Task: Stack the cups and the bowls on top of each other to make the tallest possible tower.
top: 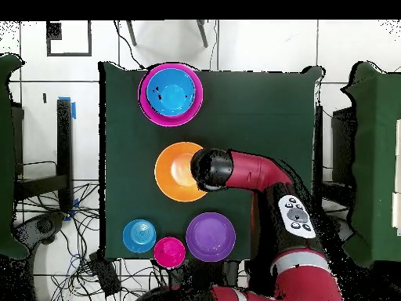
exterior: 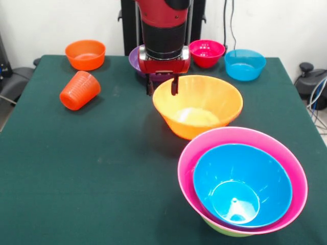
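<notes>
We see the jaws [exterior: 162,87] at the left rim of the large orange bowl [exterior: 198,104]: one dark finger stands outside the wall and the other inside it, so the jaws are open around this rim. In the overhead view the jaws themselves are hidden under the black wrist and the red arm [top: 258,174], which covers one side of the same orange bowl [top: 174,171]; only the front view shows the two fingers.

This bowl stands near the middle of the desk [exterior: 92,168]. Toward the near edge of the desk, the tower [exterior: 242,186] stands: a big pink bowl [exterior: 188,163] with a medium blue bowl [exterior: 240,184] nested in it, and below them a thin strip of a green bowl [exterior: 219,228]. From above we see only pink and blue [top: 171,93]; the green one does not show there.

Behind the arm, at the far edge, the front view shows only a small part of the purple bowl [exterior: 134,57], while the overhead view shows it whole [top: 211,236]. Beside it along this edge are the small magenta-red bowl [exterior: 206,53] and the small blue bowl [exterior: 244,64], close to each other.

At the far corner on the other side the small orange bowl [exterior: 85,54] stands, and near it the orange-red cup [exterior: 79,90] lies on its side, the open mouth turned toward the corner bowl. In the overhead view we cannot find these two; the arm covers that part of the desk.
</notes>
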Robot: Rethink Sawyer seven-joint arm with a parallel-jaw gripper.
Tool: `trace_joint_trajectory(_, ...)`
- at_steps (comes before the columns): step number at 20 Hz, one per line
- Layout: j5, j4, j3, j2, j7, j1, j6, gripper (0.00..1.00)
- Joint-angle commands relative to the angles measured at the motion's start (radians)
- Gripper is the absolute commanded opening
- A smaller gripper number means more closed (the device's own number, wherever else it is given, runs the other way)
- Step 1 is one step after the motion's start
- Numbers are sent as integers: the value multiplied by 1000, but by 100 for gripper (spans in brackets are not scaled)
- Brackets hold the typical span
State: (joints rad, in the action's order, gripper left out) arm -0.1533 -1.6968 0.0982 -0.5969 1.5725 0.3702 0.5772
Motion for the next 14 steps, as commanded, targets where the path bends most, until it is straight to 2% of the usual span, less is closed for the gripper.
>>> trace_joint_trajectory(1,12,-49,145,-17,4,10,14,100)
trace_joint_trajectory(5,1,-57,157,-54,-32,13,89,100)
trace_joint_trajectory(14,-32,-44,164,-63,-57,26,112,100)
